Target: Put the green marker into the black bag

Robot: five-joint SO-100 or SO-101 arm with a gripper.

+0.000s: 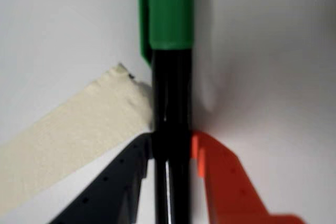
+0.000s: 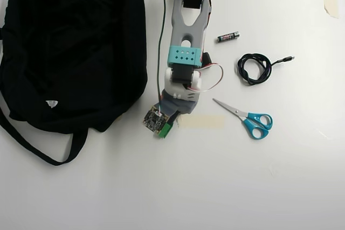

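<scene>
Two fingers of the hand (image 1: 170, 150) are seen in the wrist view, a dark one (image 1: 113, 187) at lower left and an orange one (image 1: 226, 182) at lower right, both pressed against the black barrel of the green marker (image 1: 170, 72). The marker is thus gripped between them, running straight up the picture with its green cap at the top edge. The cap's clip is seen on its left side. A strip of beige masking tape (image 1: 68, 135) is stuck to the white tabletop (image 1: 273, 77), running from the lower left up to just beside the barrel. The picture is blurred, so it cannot be told whether the marker is lifted or resting on the surface.

In the overhead view, the arm (image 2: 186, 41) is seen reaching down the picture from the top edge. The hand itself is hidden under the wrist and its camera board; only the green cap (image 2: 166, 130) is seen poking out at the left end of the tape strip (image 2: 202, 121). The black bag (image 2: 70, 47) is spread over the upper left of the tabletop (image 2: 215, 187), its lower right edge near the marker but apart from it, its strap trailing to the lower left. To the right of the arm lie a small battery (image 2: 228, 37), a coiled black cable (image 2: 254, 68) and blue-handled scissors (image 2: 248, 118), all well apart from the bag.
</scene>
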